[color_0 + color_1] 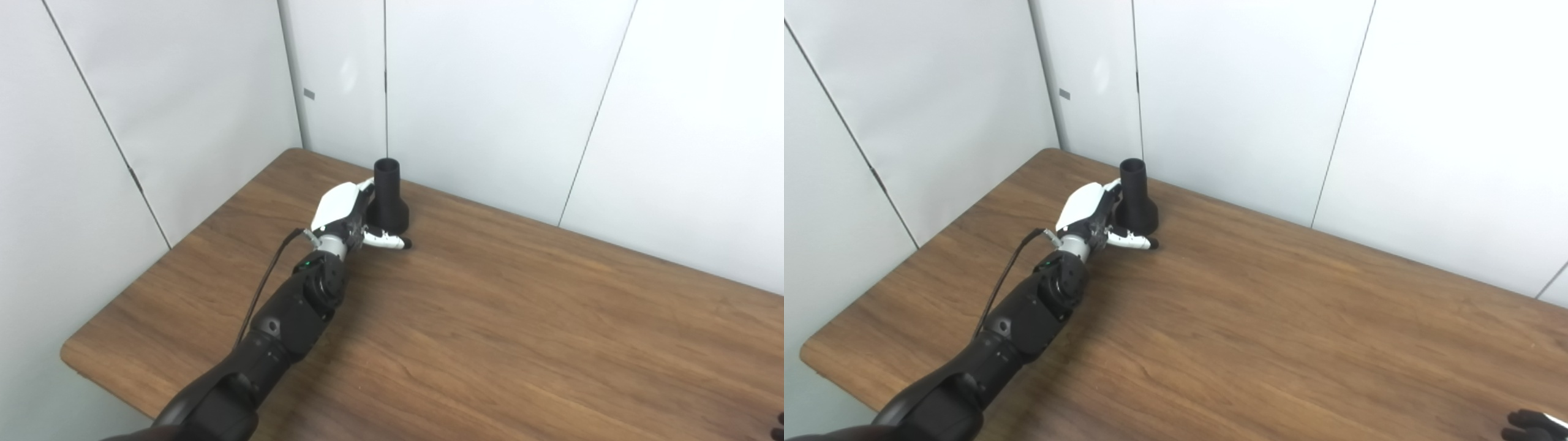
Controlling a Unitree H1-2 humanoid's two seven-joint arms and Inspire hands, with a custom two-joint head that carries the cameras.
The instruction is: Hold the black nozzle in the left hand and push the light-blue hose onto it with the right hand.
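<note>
Reaching across the wooden table (pixel 490 318), the left hand (pixel 343 211) was right up against the black nozzle (pixel 387 196), which stood upright on its wide flared base near the far corner, narrow open end pointing up. The thumb (pixel 386 240) stuck out in front of the base, low along the tabletop, while the fingers went around the far side where neither head camera could follow them, so I could not tell whether that hand had truly clamped on or was only cupping the thing. The nozzle's base looked flat on the wood, so by my reading it had not yet been lifted. The right hand (pixel 1534 424) was barely in the game: just a dark sliver showed at the bottom right corner of the right eye view, well apart from the action, far too little to say if its fingers were apart or together. And the light-blue hose? Nowhere in either view. My call was that the task was in its opening stage: the grasp on the nozzle was being set, and the whole hose business, fetching it, lining it up over the narrow end and pushing it on, remained to be done.
</note>
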